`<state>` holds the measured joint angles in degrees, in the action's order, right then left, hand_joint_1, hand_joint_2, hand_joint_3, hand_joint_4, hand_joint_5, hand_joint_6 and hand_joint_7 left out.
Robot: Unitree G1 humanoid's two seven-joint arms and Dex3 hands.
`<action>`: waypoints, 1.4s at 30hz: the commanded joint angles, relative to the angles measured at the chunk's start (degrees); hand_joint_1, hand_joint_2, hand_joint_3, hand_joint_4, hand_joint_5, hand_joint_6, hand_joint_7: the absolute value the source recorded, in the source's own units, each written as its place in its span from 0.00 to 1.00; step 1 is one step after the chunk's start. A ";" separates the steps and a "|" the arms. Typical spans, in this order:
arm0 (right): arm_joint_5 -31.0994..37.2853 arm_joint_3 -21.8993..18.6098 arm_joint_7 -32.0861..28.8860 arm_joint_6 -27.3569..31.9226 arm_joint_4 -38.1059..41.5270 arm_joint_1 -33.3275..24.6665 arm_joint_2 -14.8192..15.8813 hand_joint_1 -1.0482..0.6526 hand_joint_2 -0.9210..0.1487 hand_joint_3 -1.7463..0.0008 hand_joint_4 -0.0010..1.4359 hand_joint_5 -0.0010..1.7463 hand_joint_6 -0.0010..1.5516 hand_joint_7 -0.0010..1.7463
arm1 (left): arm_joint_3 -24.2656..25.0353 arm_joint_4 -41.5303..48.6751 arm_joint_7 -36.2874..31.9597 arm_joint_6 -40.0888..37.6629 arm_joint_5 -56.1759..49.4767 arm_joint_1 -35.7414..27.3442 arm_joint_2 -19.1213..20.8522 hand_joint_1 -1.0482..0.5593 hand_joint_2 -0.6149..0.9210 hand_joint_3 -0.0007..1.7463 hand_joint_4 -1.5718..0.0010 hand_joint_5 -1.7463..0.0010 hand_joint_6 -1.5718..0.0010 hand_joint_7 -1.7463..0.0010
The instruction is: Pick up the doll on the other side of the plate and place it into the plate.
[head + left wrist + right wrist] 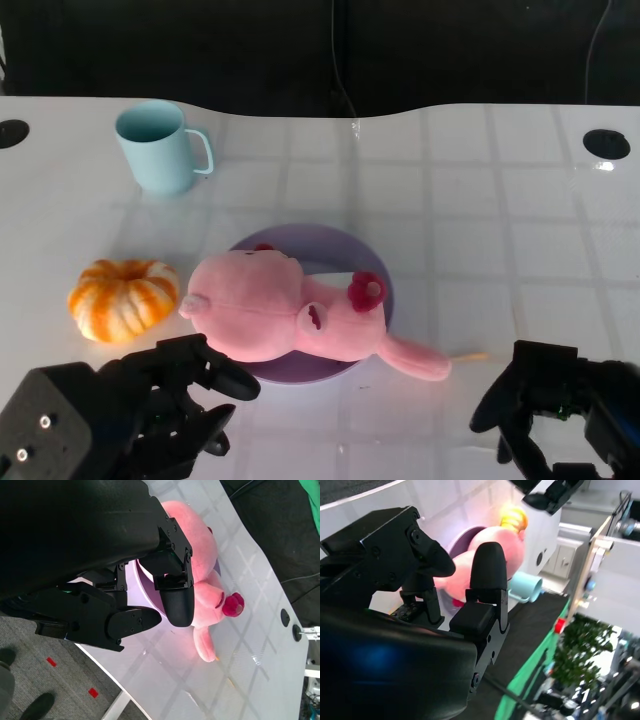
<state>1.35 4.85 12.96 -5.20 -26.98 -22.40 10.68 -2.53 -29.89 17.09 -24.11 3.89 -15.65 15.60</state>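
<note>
the pink doll [290, 318] lies on its side across the purple plate [345, 250], in the middle of the white table [480, 200]. most of its soft body is on the plate. one floppy part hangs over the rim toward the right hand and rests on the table. a dark red flower [366, 290] sits on the doll.

the left hand [185, 395] is low at the near edge of the table, just beside the doll's round head end. its fingers are apart and it holds nothing. from the head view i cannot tell if a fingertip touches the doll. in the left wrist view the black fingers [177, 600] reach out in front of the doll [200, 555], and the plate [145, 582] shows a little under it.

the right hand [535, 400] is low at the other near corner, apart from the doll. its fingers are nearly closed and nothing is in them. in the right wrist view the fingers [487, 572] stick up with the doll [502, 555] and plate [465, 537] behind them.

a small orange pumpkin [123, 298] sits near the plate on the left hand's side. a light blue cup [158, 146] with a handle stands farther back on that side.
</note>
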 commanded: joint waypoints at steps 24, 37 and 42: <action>1.01 -2.04 -4.01 1.00 5.49 2.52 -2.16 0.69 0.43 0.22 0.59 1.00 0.47 0.85 | -0.63 -2.16 0.09 -1.28 0.34 -2.08 0.89 0.56 1.00 0.31 0.65 0.05 0.67 0.21; 1.46 -1.63 -3.32 -1.09 6.38 3.12 -1.50 0.69 0.43 0.25 0.57 0.98 0.49 0.80 | -0.44 -1.40 0.58 -0.42 0.59 -1.77 1.00 0.57 1.00 0.32 0.66 0.03 0.67 0.20; 1.47 -1.52 -3.27 0.05 5.47 2.90 -1.75 0.69 0.43 0.26 0.57 0.96 0.50 0.78 | -0.07 -1.53 0.49 -0.58 1.21 -1.82 0.78 0.56 1.00 0.32 0.66 0.03 0.67 0.19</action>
<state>2.77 3.47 9.65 -5.39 -20.86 -19.53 8.48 -3.19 -31.70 17.53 -25.00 4.91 -17.52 15.85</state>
